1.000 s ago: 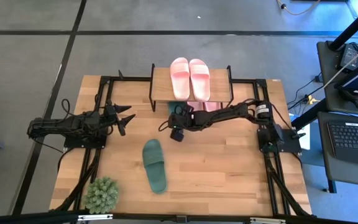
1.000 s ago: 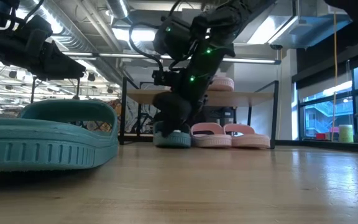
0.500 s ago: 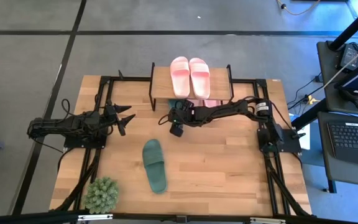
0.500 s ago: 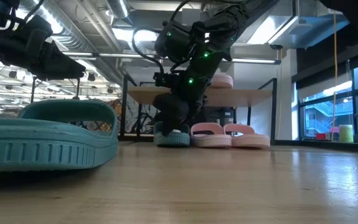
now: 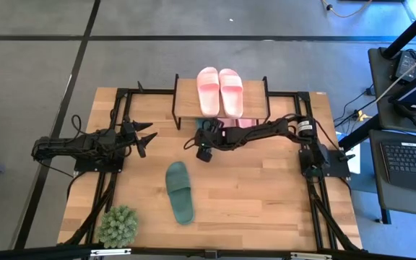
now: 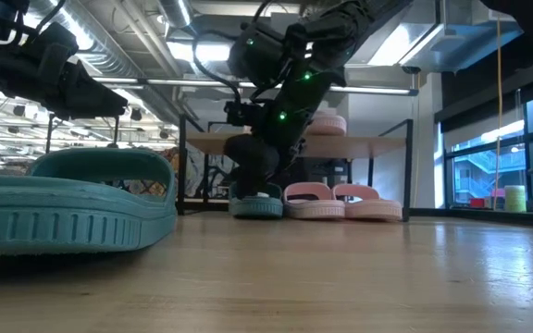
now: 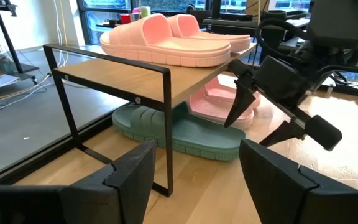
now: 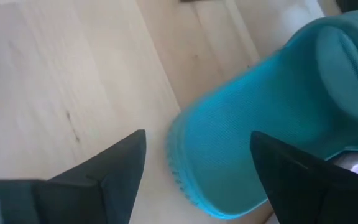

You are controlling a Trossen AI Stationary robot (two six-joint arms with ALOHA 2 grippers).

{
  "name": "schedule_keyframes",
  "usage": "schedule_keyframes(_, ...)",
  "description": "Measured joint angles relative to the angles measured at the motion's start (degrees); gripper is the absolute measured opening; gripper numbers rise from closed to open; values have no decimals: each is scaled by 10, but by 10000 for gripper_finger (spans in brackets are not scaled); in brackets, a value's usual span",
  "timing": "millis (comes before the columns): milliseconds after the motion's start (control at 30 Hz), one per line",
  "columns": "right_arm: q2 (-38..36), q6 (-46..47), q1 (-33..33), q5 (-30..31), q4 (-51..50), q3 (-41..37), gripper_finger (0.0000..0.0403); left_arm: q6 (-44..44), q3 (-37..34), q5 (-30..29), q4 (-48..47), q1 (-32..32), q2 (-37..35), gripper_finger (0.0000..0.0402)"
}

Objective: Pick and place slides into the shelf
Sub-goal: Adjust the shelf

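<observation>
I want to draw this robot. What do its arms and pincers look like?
Both arms are black and jointed, with looping black cables. The right arm glows with small green lights. The right pincer has two long pointed black fingers; the left pincer looks the same.

You're in robotics lab or workshop: wooden table [image 5: 266, 195] stands on grey concrete with dark floor lines; desk with keyboard [image 5: 410, 164] and trailing cables sits beside it; exposed ceiling ducts [image 6: 146, 55], strip lights and big windows [image 6: 489, 157] show behind.
</observation>
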Motion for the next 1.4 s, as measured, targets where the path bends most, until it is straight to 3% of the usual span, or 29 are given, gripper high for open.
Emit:
schedule_keyframes(600, -27, -88, 81, -5, -71, 80, 288, 0, 0, 2, 0, 0, 0, 224)
schedule_keyframes(967, -83, -14, 147, 1, -205, 81, 288, 0, 0, 12, -1, 0, 0, 224)
schedule_keyframes(1033, -98, 8, 158, 18, -248, 81, 288, 0, 0, 12, -1, 0, 0, 224)
schedule_keyframes(1267, -174, 72, 202, 166, -386, 81, 288, 0, 0, 12, -1, 0, 0, 224)
schedule_keyframes(1400, -230, 177, 203, 228, -484, 81, 288, 0, 0, 12, -1, 0, 0, 224)
